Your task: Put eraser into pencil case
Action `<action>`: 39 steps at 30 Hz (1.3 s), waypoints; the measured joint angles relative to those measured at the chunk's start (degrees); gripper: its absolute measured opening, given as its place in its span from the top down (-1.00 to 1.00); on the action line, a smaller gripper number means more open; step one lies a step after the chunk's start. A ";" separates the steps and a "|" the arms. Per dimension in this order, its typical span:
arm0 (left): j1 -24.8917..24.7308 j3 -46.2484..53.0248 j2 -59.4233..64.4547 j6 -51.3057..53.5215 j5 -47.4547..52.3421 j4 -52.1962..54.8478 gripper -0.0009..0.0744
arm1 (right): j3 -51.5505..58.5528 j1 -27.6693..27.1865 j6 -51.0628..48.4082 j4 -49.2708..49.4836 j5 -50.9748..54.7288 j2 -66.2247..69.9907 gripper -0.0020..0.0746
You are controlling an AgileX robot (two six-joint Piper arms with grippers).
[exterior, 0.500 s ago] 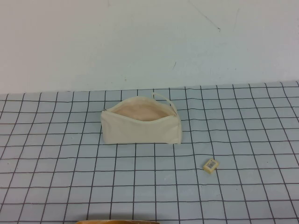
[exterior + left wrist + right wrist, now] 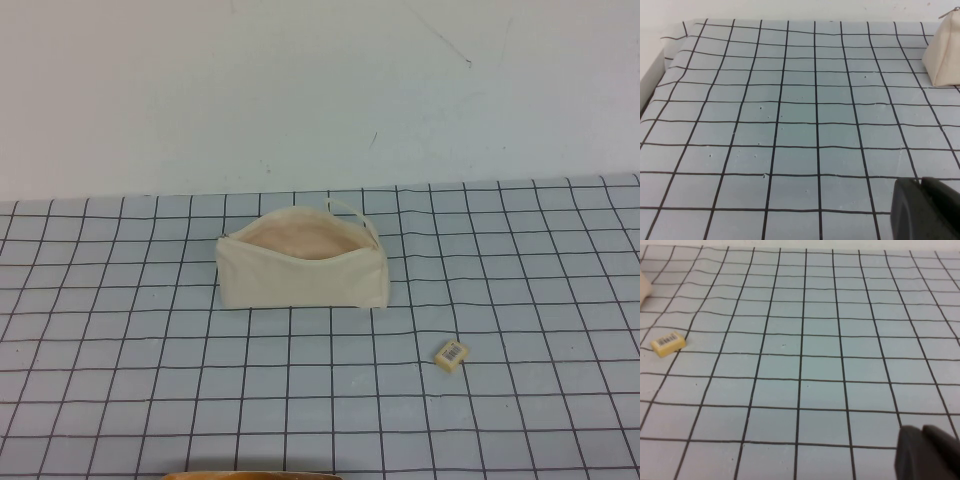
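The pencil case [image 2: 300,275], a cream fabric pouch, stands unzipped in the middle of the gridded table, with its pinkish lining showing and its loop strap [image 2: 350,212] at its far right end. The eraser [image 2: 451,354], a tiny cream block with a barcode label, lies on the mat to the front right of the case. Neither gripper shows in the high view. My left gripper [image 2: 921,182] is shut and empty, low over the mat, well away from the case's end [image 2: 945,55]. My right gripper [image 2: 921,431] is shut and empty, far from the eraser [image 2: 670,343].
A white wall [image 2: 320,90] rises behind the gridded mat [image 2: 150,380]. A tan curved edge [image 2: 250,476] shows at the front border of the high view. The mat's left edge [image 2: 655,85] shows in the left wrist view.
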 joint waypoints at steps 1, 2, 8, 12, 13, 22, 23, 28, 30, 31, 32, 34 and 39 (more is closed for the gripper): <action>0.00 0.00 0.00 0.00 0.00 0.00 0.98 | 0.00 0.00 0.00 0.41 0.00 0.00 0.95; 0.00 0.00 0.00 0.00 0.00 0.00 0.98 | 0.00 0.00 0.00 0.41 0.00 0.00 0.95; 0.00 0.00 0.00 -0.11 0.00 0.00 0.98 | 0.00 0.00 0.00 0.84 0.00 0.00 0.95; 0.00 0.00 0.00 -0.11 0.00 0.00 0.98 | 0.00 0.00 0.00 0.84 0.00 0.00 0.95; 0.00 0.00 0.00 -0.11 0.00 0.00 0.98 | 0.00 0.00 0.00 0.84 0.00 0.00 0.95; 0.00 0.00 0.00 -0.11 0.00 0.00 0.98 | 0.00 0.00 -0.19 8.55 0.00 0.00 0.95; 0.00 0.00 0.00 -0.11 0.00 0.00 0.98 | 0.00 0.00 -0.19 11.18 0.00 0.00 0.95; 0.00 0.00 0.00 -0.11 0.00 0.00 0.98 | 0.21 0.00 0.95 31.45 0.38 0.00 0.95; 0.00 0.00 0.00 -0.11 0.00 0.00 0.98 | 0.21 0.00 2.13 41.32 0.38 0.00 0.95; 0.00 0.00 0.00 -0.11 0.00 0.00 0.98 | 0.21 0.00 2.46 45.67 0.38 0.00 0.95; 0.00 0.00 0.00 -0.11 0.00 0.00 0.98 | 0.21 0.00 2.58 48.61 0.07 0.00 0.95; 0.00 0.00 0.00 -0.11 0.00 0.00 0.98 | 0.21 0.00 1.97 50.90 -0.87 0.00 0.95; 0.00 0.00 0.00 -0.01 0.00 0.00 0.98 | 0.21 0.00 -0.99 51.29 -3.94 0.00 0.95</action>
